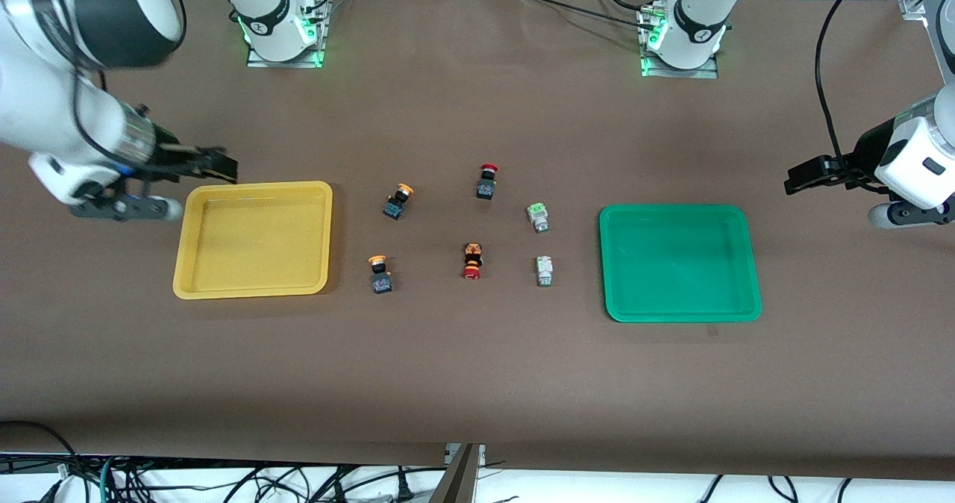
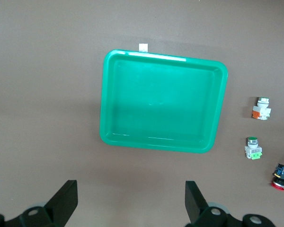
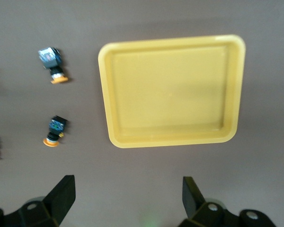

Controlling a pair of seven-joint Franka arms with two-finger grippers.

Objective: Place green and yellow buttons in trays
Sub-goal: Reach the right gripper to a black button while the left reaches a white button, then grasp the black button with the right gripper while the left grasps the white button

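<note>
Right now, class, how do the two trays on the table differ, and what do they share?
The yellow tray lies toward the right arm's end of the table, beside the yellow-capped buttons; the green tray lies toward the left arm's end, beside the green-capped buttons. They differ in colour. Both are shallow, rectangular with rounded corners, and hold nothing.

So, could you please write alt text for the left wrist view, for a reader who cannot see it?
An empty green tray lies on the brown table, with the open left claw above the bare table beside it. At the edge of the view, two green buttons and one red-capped button lie outside the tray.
</note>
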